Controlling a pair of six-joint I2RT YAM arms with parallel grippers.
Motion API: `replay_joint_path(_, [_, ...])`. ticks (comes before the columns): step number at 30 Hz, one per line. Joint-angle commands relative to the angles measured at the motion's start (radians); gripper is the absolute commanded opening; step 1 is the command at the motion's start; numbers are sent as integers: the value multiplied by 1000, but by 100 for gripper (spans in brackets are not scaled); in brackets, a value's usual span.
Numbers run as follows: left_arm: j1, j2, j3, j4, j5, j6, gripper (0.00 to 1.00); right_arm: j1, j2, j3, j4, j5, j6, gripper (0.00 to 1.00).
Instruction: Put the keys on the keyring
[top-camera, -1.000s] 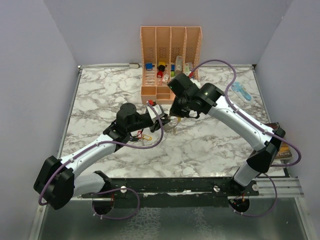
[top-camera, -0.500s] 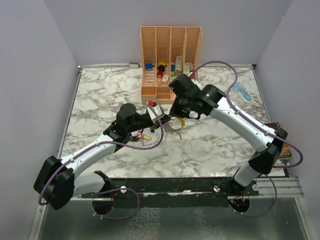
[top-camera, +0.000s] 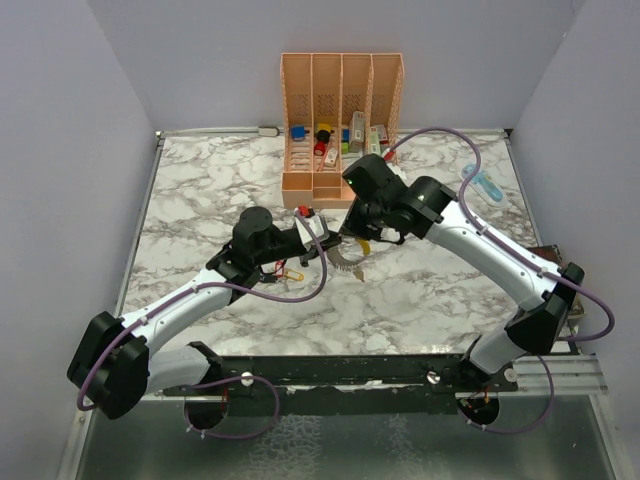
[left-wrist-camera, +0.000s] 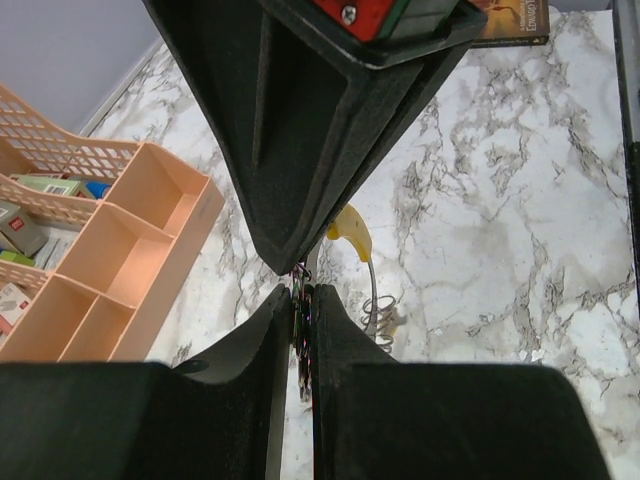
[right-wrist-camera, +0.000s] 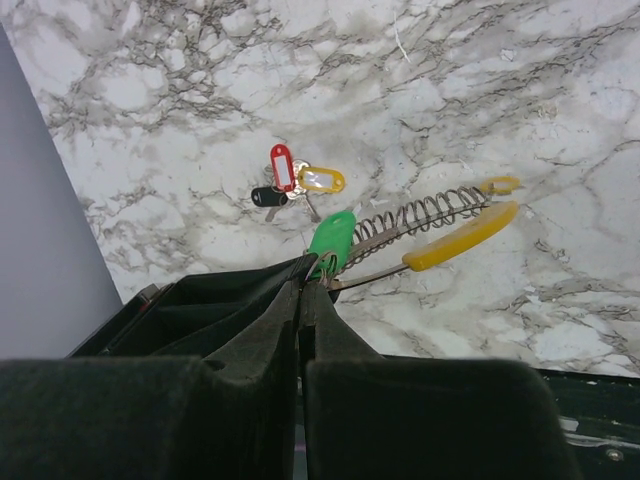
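The left gripper (left-wrist-camera: 303, 303), jaws pressed shut on a thin metal piece (left-wrist-camera: 303, 325) seen too edge-on to identify, stands tip to tip with the right gripper (right-wrist-camera: 305, 290) above the middle of the marble table (top-camera: 420, 290). At the left gripper's 7 o'clock in the overhead view, three keys (right-wrist-camera: 290, 183) with red, yellow and black tags lie bunched on the marble. A fourth, the green-tagged key (right-wrist-camera: 331, 238), hangs at the point where the two grippers come together. The right gripper's jaws are closed as well, pinching the near end of the keyring (right-wrist-camera: 420, 213). Its silvery coil and yellow band (right-wrist-camera: 460, 235) run toward 2 o'clock in the right wrist view, ending beside a small yellow tag (right-wrist-camera: 498, 185). Whether the loop touches the table cannot be told. A peach desk organizer (top-camera: 340, 100) stands at the table's 12 o'clock with small items in its slots. A light-blue gadget (top-camera: 480, 184) lies near the edge at 2 o'clock.
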Motion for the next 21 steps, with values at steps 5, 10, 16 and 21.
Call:
replay_joint_path(5, [3, -22, 6, -50, 160, 79, 0, -1, -109, -78, 145, 0, -24, 4])
replay_joint_path(10, [15, -26, 19, -96, 268, 113, 0, -2, -127, -67, 125, 19, -40, 9])
replay_joint_path(16, [24, -30, 40, -158, 344, 169, 0, -7, -160, -62, 118, 46, -74, 11])
replay_joint_path(21, [48, -32, 67, -224, 442, 226, 0, -13, -236, -84, 183, 106, -295, 33])
